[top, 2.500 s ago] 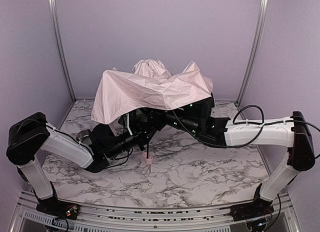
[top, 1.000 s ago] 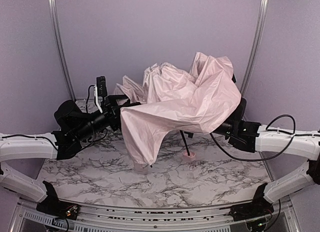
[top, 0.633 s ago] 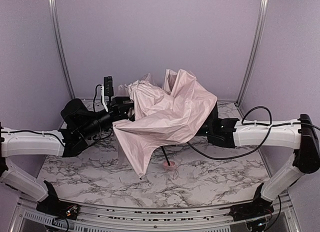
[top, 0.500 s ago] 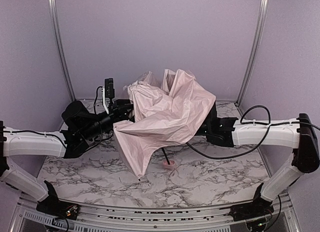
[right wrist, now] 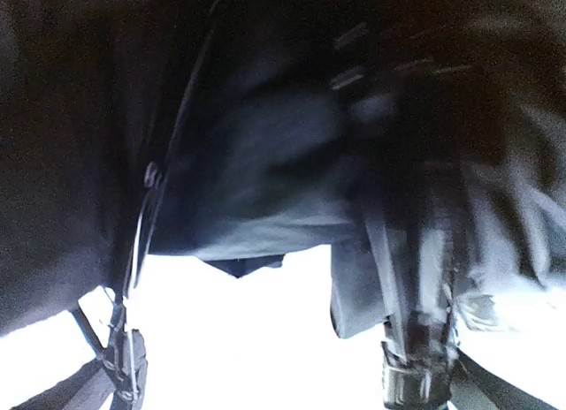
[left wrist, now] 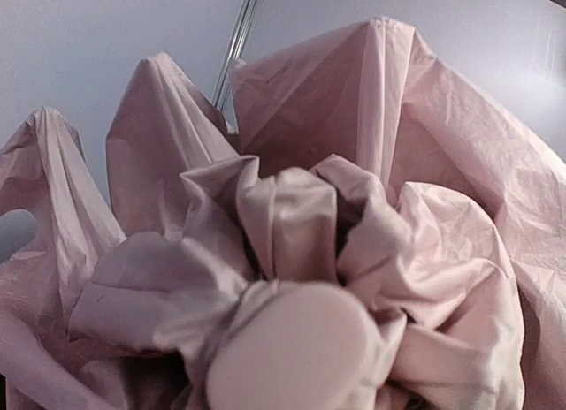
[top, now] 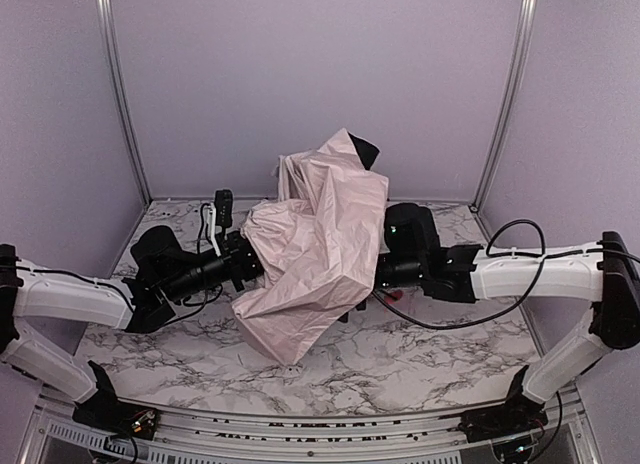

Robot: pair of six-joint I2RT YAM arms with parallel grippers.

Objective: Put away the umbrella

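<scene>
The umbrella (top: 318,246) is a crumpled heap of pale pink fabric over the middle of the table, with a patch of black lining at its top. My left gripper (top: 243,263) pushes into its left side, fingertips buried in the fabric. The left wrist view is filled with bunched pink fabric (left wrist: 292,216) and a round pale cap (left wrist: 292,350) close to the lens; no fingers show. My right gripper (top: 376,274) reaches under the right side. The right wrist view shows only dark lining (right wrist: 265,163) and thin metal ribs (right wrist: 146,216). The shaft is hidden.
The marble table (top: 440,354) is boxed in by purple walls, with metal posts at the back left (top: 122,94) and back right (top: 508,94). Black cables loop over the right arm (top: 520,274) and behind the left arm (top: 90,289). A small pinkish-red bit (top: 393,295) lies under the right gripper.
The canopy has collapsed lower and narrower over the table's middle. The right arm has come down against it. The shaft no longer shows.
</scene>
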